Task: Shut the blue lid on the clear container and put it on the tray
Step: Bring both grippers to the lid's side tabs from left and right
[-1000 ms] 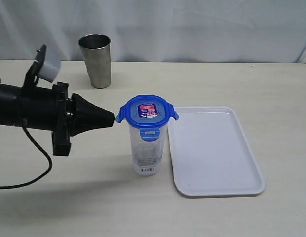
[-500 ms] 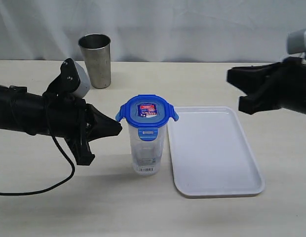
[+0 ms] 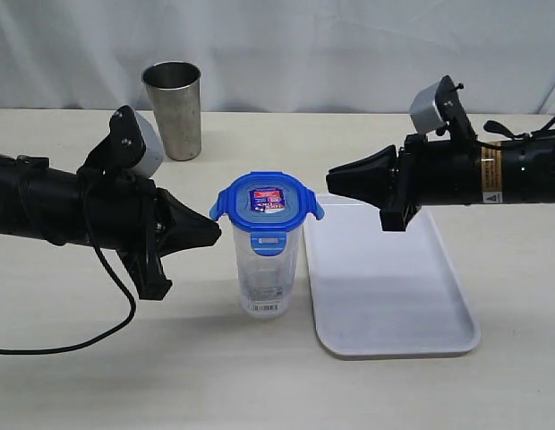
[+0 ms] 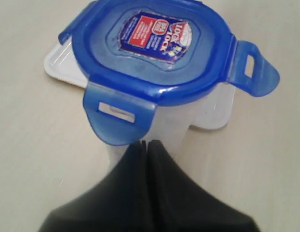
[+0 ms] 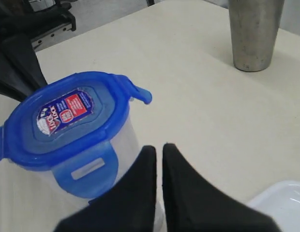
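Lid [image 3: 268, 203] sits on the container [image 3: 267, 279], side flaps out. Your left gripper [image 3: 215, 235] and right gripper [image 3: 333, 182] flank it, jaws together, empty.

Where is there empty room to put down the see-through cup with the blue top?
The white tray, beside the clear container, is all bare. So is the table strip in front of both. Crowded: around the blue lid, where the left jaws and right jaws point in from each side.

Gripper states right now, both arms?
Left gripper: shut, holding nothing.
Right gripper: shut, holding nothing.
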Controlling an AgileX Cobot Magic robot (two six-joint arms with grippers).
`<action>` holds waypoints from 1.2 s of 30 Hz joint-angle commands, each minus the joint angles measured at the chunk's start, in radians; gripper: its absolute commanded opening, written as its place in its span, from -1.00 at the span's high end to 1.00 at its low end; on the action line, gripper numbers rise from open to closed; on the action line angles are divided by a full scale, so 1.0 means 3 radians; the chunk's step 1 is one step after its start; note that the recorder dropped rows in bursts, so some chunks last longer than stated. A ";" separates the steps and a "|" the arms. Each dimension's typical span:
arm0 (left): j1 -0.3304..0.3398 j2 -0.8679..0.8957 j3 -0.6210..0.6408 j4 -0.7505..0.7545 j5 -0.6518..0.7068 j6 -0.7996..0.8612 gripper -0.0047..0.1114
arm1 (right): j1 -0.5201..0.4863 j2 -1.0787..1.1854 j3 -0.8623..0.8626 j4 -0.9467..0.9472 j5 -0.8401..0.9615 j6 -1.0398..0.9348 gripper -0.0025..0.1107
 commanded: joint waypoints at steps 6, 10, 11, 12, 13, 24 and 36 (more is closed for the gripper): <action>-0.0028 0.0009 0.0013 -0.0052 -0.0010 0.0092 0.92 | -0.0015 -0.0309 0.0114 -0.0427 -0.0195 0.0074 0.88; -0.0028 0.0009 0.0013 -0.0069 -0.0011 0.0092 0.92 | -0.0008 -0.0526 0.0391 -0.0457 -0.0220 -0.0058 0.88; -0.0028 0.0009 0.0013 -0.0069 -0.0011 0.0092 0.92 | -0.0008 -0.0539 0.0450 -0.0457 -0.0275 -0.0134 0.88; -0.0028 0.0009 0.0013 -0.0069 -0.0011 0.0092 0.92 | -0.0003 -0.0541 0.0481 -0.0457 -0.0353 -0.0209 0.88; -0.0028 0.0009 0.0013 -0.0069 -0.0011 0.0092 0.92 | -0.0001 -0.0541 0.0496 -0.0457 -0.0412 -0.0248 0.88; -0.0028 0.0009 0.0013 -0.0055 -0.0005 0.0092 0.92 | -0.0001 -0.0201 0.0496 0.0258 -0.0285 -0.0621 0.88; -0.0028 0.0009 0.0013 -0.0061 0.0002 0.0092 0.92 | -0.0001 0.0019 0.0474 0.0492 -0.0441 -0.0707 0.88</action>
